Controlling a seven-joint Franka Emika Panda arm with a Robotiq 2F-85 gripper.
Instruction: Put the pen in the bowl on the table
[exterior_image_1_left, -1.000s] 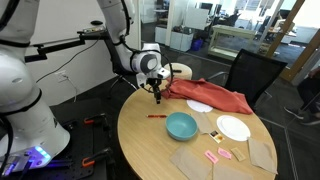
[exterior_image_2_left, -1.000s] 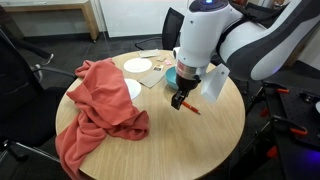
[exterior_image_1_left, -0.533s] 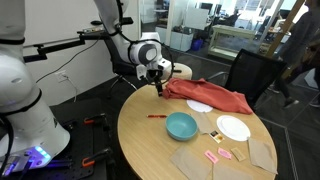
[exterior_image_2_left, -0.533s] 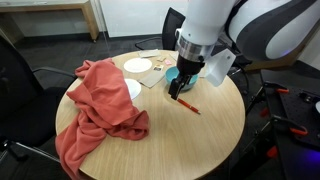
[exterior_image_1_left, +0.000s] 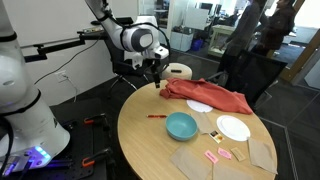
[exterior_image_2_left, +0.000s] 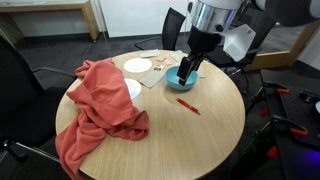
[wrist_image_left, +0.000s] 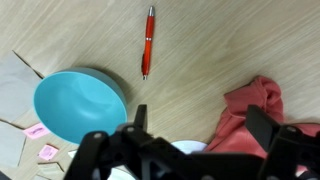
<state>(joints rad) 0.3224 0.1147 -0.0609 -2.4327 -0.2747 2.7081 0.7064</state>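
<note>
The red pen (exterior_image_1_left: 156, 116) lies flat on the tan round table (exterior_image_1_left: 140, 140), beside the teal bowl (exterior_image_1_left: 182, 126). In the wrist view the pen (wrist_image_left: 148, 42) lies near the top and the empty bowl (wrist_image_left: 80, 103) at the left. The pen (exterior_image_2_left: 188, 106) also shows in an exterior view, in front of the bowl (exterior_image_2_left: 176, 86), which the gripper partly hides. My gripper (exterior_image_1_left: 159, 78) hangs well above the table, open and empty. Its fingers (wrist_image_left: 200, 125) are spread wide over bare wood and cloth. It also shows in an exterior view (exterior_image_2_left: 186, 75).
A red cloth (exterior_image_1_left: 210, 97) lies crumpled across the far side, partly over a white plate (wrist_image_left: 190, 148). Another white plate (exterior_image_1_left: 233, 128), tan paper sheets and small pink pieces (exterior_image_1_left: 218, 155) lie beyond the bowl. Chairs stand round the table.
The gripper has risen from just above the table by the pen, still open. The pen and bowl have not moved.
</note>
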